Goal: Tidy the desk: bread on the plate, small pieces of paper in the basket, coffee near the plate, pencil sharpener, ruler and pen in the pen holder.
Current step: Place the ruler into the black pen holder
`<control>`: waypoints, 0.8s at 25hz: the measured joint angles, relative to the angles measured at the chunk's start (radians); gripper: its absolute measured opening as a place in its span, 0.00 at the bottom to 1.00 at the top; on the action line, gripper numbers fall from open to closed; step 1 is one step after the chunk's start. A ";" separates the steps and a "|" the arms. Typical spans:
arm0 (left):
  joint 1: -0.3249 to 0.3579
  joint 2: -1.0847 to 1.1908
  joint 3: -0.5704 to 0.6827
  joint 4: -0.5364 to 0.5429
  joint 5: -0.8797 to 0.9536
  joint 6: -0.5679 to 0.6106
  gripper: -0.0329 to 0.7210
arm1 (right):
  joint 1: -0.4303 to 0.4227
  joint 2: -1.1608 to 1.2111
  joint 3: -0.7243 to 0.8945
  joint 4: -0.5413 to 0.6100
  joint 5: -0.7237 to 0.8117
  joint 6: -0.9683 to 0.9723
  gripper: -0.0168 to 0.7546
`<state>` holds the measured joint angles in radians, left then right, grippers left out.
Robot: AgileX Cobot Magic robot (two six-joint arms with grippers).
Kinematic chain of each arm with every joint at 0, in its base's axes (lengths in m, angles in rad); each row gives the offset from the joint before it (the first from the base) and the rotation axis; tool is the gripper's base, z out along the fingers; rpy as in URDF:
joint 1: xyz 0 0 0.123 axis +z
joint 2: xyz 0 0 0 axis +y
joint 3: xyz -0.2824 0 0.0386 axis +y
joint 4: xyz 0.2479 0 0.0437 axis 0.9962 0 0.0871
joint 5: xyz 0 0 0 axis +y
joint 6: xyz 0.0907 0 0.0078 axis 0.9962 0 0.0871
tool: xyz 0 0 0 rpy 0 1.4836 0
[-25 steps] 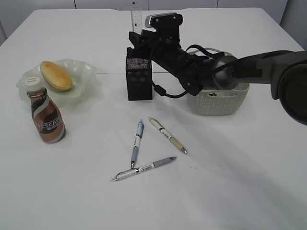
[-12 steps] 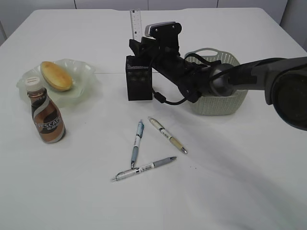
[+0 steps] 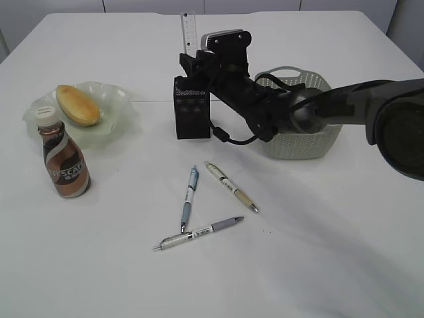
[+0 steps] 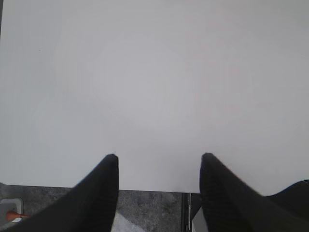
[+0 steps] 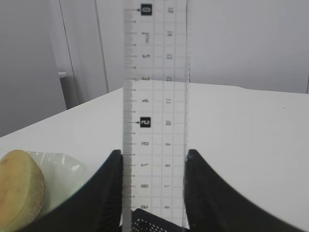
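The right end effector (image 5: 153, 186) is clamped on the upright ruler (image 5: 154, 111), whose lower end sits in the pen holder (image 3: 191, 107) just below. The left end effector (image 4: 159, 166) is spread apart over the bare desk (image 4: 154, 72).

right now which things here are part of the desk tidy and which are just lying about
Part of the job:
ruler between the right gripper fingers
pen holder
three pens
bread
plate
coffee bottle
basket

Just lying about:
nothing visible; the left gripper is idle over the bare table
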<state>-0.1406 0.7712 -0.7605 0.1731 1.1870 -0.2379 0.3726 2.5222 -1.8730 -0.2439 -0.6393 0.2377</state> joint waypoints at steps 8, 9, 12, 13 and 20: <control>0.000 0.000 0.000 0.000 0.013 0.000 0.57 | 0.000 0.001 0.000 0.043 0.035 -0.021 0.42; 0.000 0.000 0.000 0.000 0.015 0.000 0.57 | 0.000 0.002 0.000 0.045 0.037 -0.023 0.42; 0.000 0.000 0.000 0.002 0.018 0.000 0.57 | 0.000 0.002 0.000 0.049 0.057 -0.023 0.43; 0.000 0.000 0.000 0.005 0.018 0.000 0.57 | 0.000 0.002 0.000 0.049 0.064 -0.023 0.44; 0.000 0.000 0.000 0.018 0.018 0.000 0.56 | 0.000 0.002 0.000 0.051 0.081 -0.023 0.44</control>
<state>-0.1406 0.7712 -0.7605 0.1909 1.2054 -0.2379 0.3726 2.5245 -1.8730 -0.1929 -0.5579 0.2147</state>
